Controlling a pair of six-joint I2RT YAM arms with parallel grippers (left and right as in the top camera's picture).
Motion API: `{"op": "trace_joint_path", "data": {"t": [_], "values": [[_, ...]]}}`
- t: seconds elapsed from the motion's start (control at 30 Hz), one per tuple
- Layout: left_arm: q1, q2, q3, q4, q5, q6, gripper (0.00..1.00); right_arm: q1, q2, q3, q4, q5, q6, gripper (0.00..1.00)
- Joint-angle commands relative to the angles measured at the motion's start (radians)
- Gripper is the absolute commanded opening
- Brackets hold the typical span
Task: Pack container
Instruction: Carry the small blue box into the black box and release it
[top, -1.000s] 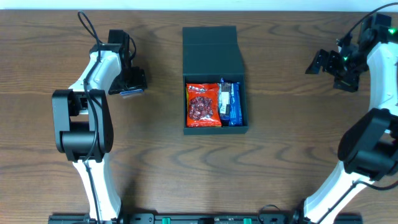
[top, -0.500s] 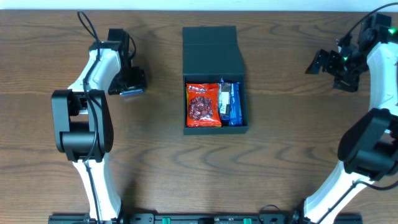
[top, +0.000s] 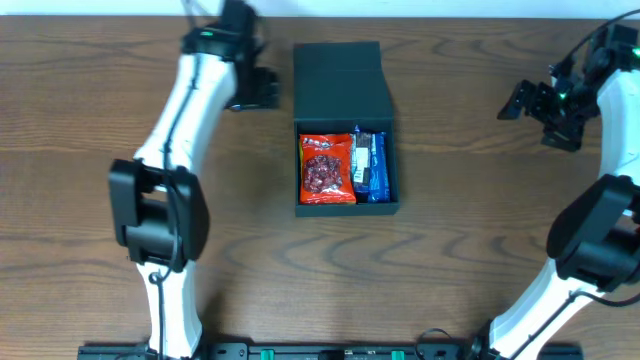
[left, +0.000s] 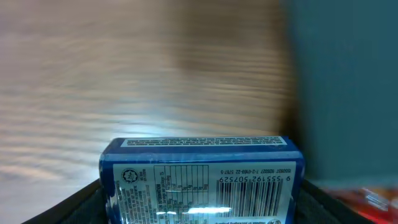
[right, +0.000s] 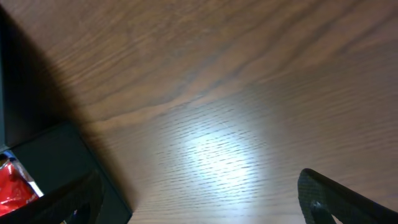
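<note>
Counter (top: 460, 260): brown wood grain across the whole overhead frame, with a pale strip along the top edge. Bare wood lies left, right and below centre.
Container (top: 338, 75): dark box at frame centre, lid flap laid back toward the top. Inside, a red snack packet (top: 327, 168) on the left touches a blue wrapper (top: 374, 166) on the right.
Left gripper (top: 256, 90): just beside the lid's left edge, pinching a blue barcoded pack (left: 200, 180).
Right gripper (right: 199, 186): upper right, spread wide, well apart from the container.
</note>
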Motion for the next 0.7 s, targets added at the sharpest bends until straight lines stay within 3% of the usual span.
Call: {"op": "trace_joint_path", "data": {"t": [0.0, 0.13, 0.33, 0.47, 0.67], "values": [[-0.114, -0.049, 0.042, -0.006, 0.002, 0.048, 0.24, -0.024, 0.003, 0.017, -0.008, -0.007, 0.008, 0.99], [-0.239, -0.049, 0.042, -0.014, -0.001, 0.023, 0.24, -0.027, 0.003, 0.017, -0.018, -0.006, -0.015, 0.99], [-0.39, -0.048, 0.041, -0.022, -0.037, -0.155, 0.23, -0.027, 0.003, 0.017, -0.018, -0.007, -0.023, 0.99], [-0.435, -0.048, 0.022, -0.007, -0.054, -0.283, 0.24, -0.027, 0.003, 0.017, -0.018, -0.007, -0.026, 0.99], [-0.447, -0.039, -0.067, 0.099, -0.027, -0.334, 0.27, -0.027, 0.003, 0.017, -0.014, -0.008, -0.026, 0.99]]}}
